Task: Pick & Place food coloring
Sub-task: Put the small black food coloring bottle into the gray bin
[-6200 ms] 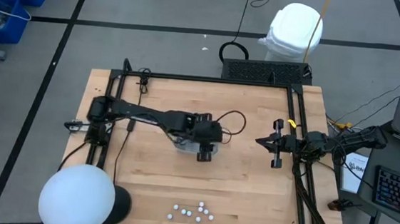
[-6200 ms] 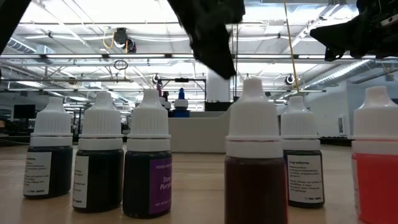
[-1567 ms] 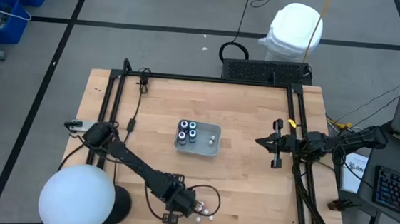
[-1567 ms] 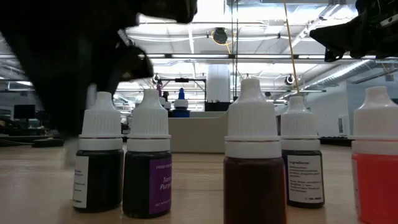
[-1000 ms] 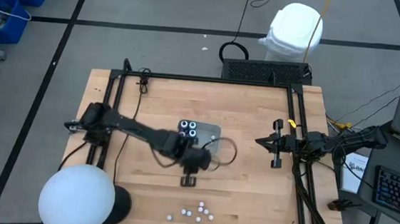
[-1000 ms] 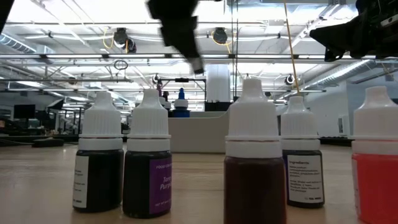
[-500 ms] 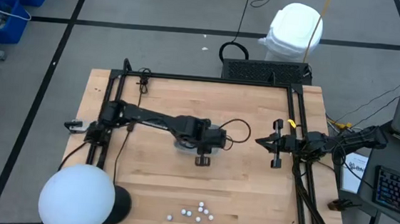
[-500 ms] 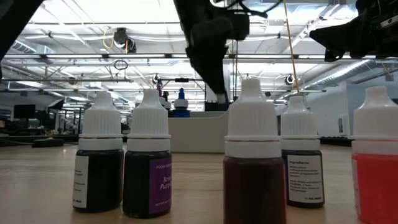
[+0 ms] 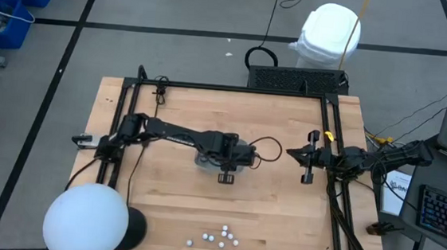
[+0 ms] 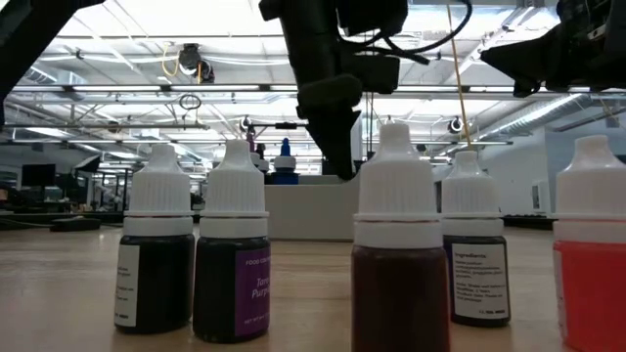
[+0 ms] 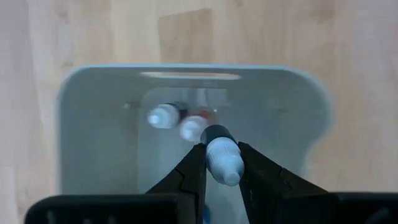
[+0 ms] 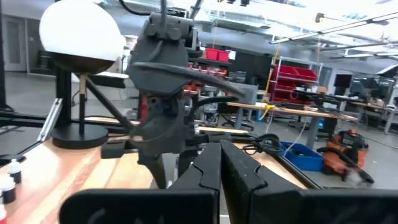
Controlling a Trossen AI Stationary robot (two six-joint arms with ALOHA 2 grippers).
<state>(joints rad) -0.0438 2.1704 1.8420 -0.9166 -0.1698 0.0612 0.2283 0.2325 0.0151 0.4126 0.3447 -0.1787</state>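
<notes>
The left gripper (image 11: 222, 163) is narrowed around a food coloring bottle (image 11: 222, 155), its two dark fingers (image 11: 189, 174) pressing the bottle's sides just below the white cap. It hangs directly over the grey tray (image 11: 93, 124), where two more capped bottles (image 11: 180, 123) lie or stand close together near the middle of the tray floor; the wrist view is too soft to say which.

What has just changed is the arm's position. A second and a half ago the left arm was reaching down to the cluster of loose bottles (image 9: 219, 237) at the near edge of the table (image 9: 280, 217); since then it has swung back to the table's centre, and over the last half second it has only settled slightly above the tray. In the high view the cluster looks one bottle thinner than it did several seconds back, and in the low view the leftmost bottle of the row (image 10: 156, 244) is gone.

That suggests another pick has succeeded and the carry is finished: the bottle is held above its destination and not yet released. The likely next step is to lower it and let go. Several bottles are left near the table edge, so the task appears to be partway done.

The right gripper (image 9: 310, 157) waits at the table's right side, fingers pressed together and empty.
</notes>
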